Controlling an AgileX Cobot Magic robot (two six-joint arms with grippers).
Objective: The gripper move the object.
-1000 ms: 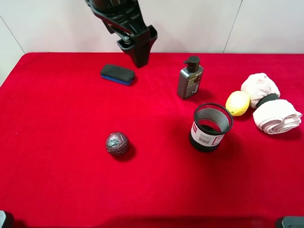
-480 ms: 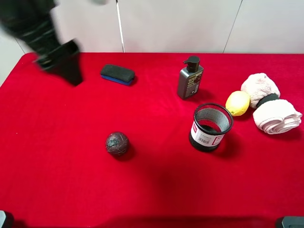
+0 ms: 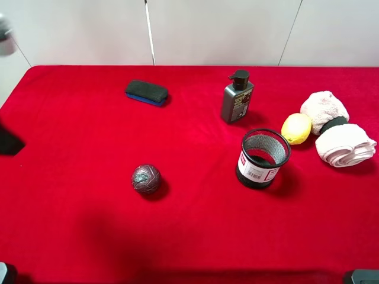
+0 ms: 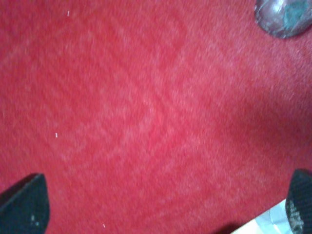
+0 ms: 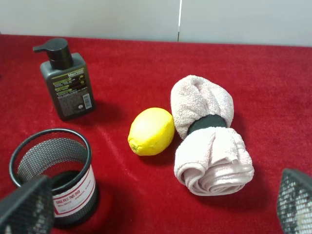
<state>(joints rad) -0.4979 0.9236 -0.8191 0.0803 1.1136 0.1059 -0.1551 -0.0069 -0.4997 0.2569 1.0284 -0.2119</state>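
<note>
The dark grey pump bottle (image 3: 237, 98) with a black pump head stands upright at the back of the red table, right of centre, with nothing touching it. It also shows in the right wrist view (image 5: 68, 87). My left gripper (image 4: 156, 209) is open and empty over bare red cloth; only a dark tip of it (image 3: 7, 143) shows at the far left edge of the exterior view, far from the bottle. My right gripper (image 5: 156, 209) is open and empty, back from the bottle, and does not show in the exterior view.
A black mesh cup (image 3: 263, 158) stands in front of the bottle. A lemon (image 3: 296, 128) and rolled pale towels (image 3: 334, 127) lie to its right. A dark eraser block (image 3: 146, 92) lies back left. A dark patterned ball (image 3: 145, 178) sits left of centre.
My left arm has swung from the back centre, near the eraser, leftward and forward until it is almost out of the exterior view. The objects on the table have not moved.
</note>
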